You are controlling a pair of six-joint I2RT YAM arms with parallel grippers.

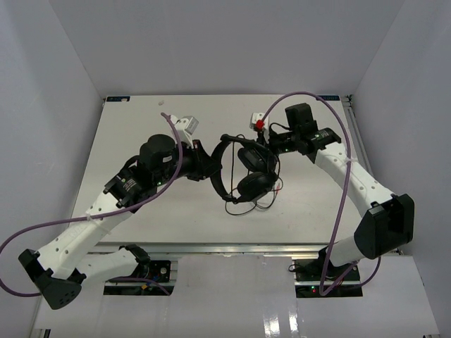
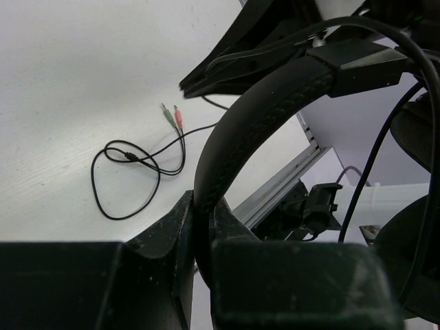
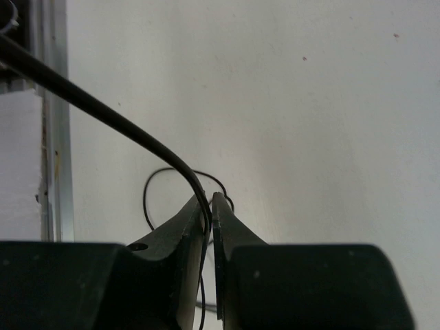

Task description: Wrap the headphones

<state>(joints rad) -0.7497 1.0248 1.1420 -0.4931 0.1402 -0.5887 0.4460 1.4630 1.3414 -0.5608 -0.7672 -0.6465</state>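
The black headphones [image 1: 248,172] hang above the middle of the table [image 1: 141,127], earcups to the right and headband [image 1: 216,172] to the left. My left gripper [image 1: 208,165] is shut on the headband [image 2: 237,134], which rises from between its jaws [image 2: 203,214]. My right gripper [image 1: 273,146] is just right of the upper earcup, shut on the thin black cable [image 3: 103,110], which runs between its fingertips [image 3: 209,206]. The rest of the cable lies in loose loops on the table [image 2: 127,180], ending in a green and a pink plug [image 2: 173,117].
An aluminium rail [image 2: 278,192] runs along the table's near edge, also seen in the right wrist view [image 3: 51,137]. Thick purple robot cables [image 1: 341,134] arch over both arms. White walls close in the table on three sides.
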